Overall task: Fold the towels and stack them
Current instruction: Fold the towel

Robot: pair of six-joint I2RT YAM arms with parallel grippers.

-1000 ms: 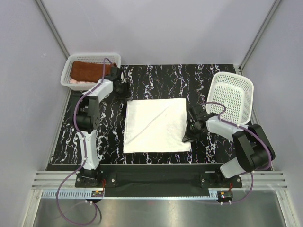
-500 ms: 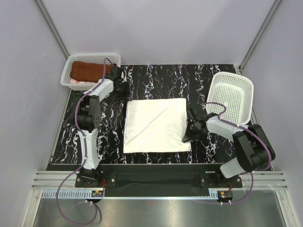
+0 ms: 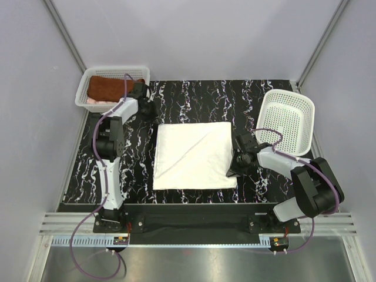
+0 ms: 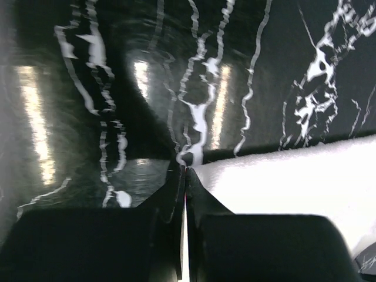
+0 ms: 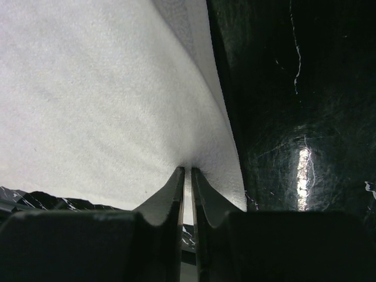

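The white towel (image 3: 194,155) lies flat on the middle of the black marbled table (image 3: 258,94). My right gripper (image 3: 233,170) is shut on its right edge close to the near corner; in the right wrist view the white towel (image 5: 106,100) puckers at the gripper (image 5: 188,169). My left gripper (image 3: 150,111) is just beyond the far-left corner, shut. In the left wrist view the gripper (image 4: 185,169) has its tips together beside the white towel (image 4: 282,182), with no cloth seen between them. The rust-brown towel (image 3: 107,88) lies in the left basket, over the pale pink towel (image 3: 93,101).
A white mesh basket (image 3: 114,71) stands at the far-left corner, close behind my left arm. A second white mesh basket (image 3: 307,108) leans tilted at the right, nothing in it, just beyond my right arm. Grey walls close in both sides.
My left gripper has gone from open to shut and drawn back a little toward the far left. The right gripper keeps its hold; the towel has not moved.
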